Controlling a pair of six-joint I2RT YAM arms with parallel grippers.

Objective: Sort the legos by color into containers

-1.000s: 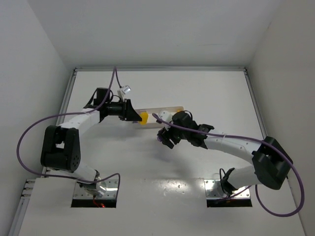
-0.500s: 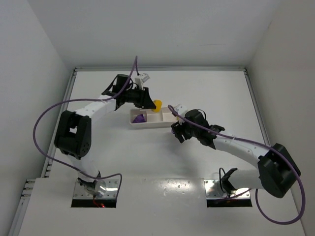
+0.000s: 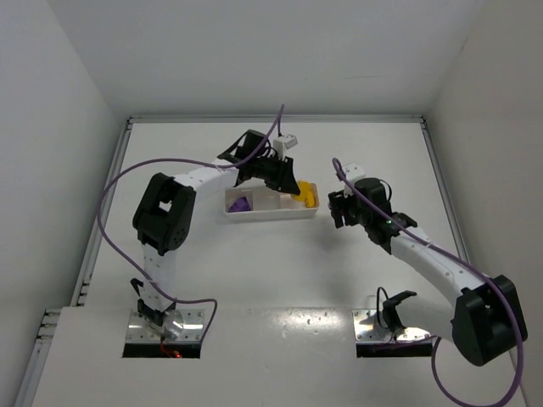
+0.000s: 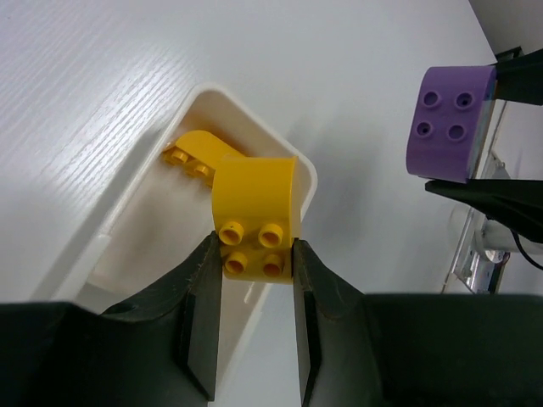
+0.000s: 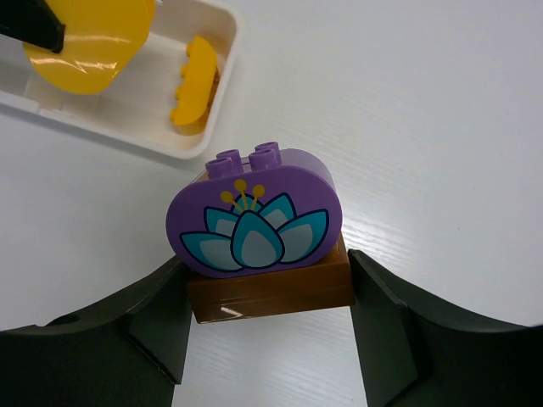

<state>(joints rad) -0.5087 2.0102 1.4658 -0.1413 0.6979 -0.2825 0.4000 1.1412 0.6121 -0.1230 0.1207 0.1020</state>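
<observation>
The white tray [image 3: 265, 215] lies at the table's middle. My left gripper [image 4: 253, 246] is shut on a yellow lego [image 4: 253, 212] and holds it over the tray's right compartment [image 4: 140, 233], where another yellow lego [image 4: 193, 151] lies. In the top view this gripper [image 3: 293, 188] is at the tray's right end. A purple lego [image 3: 242, 203] lies in the left compartment. My right gripper [image 5: 265, 275] is shut on a brown lego [image 5: 271, 290] with a purple flower-print lego [image 5: 254, 216] stuck on top. It holds them above the table, right of the tray [image 5: 127, 140].
A raised rail [image 3: 276, 119] borders the table's far edge, with white walls behind and at both sides. The left arm's purple cable [image 3: 276, 127] arches over the tray's far side. Bare table lies right of the right gripper [image 3: 341, 209].
My left gripper carried the yellow lego rightward along the tray to its right compartment. My right gripper moved right and away from the tray with its stacked legos.
</observation>
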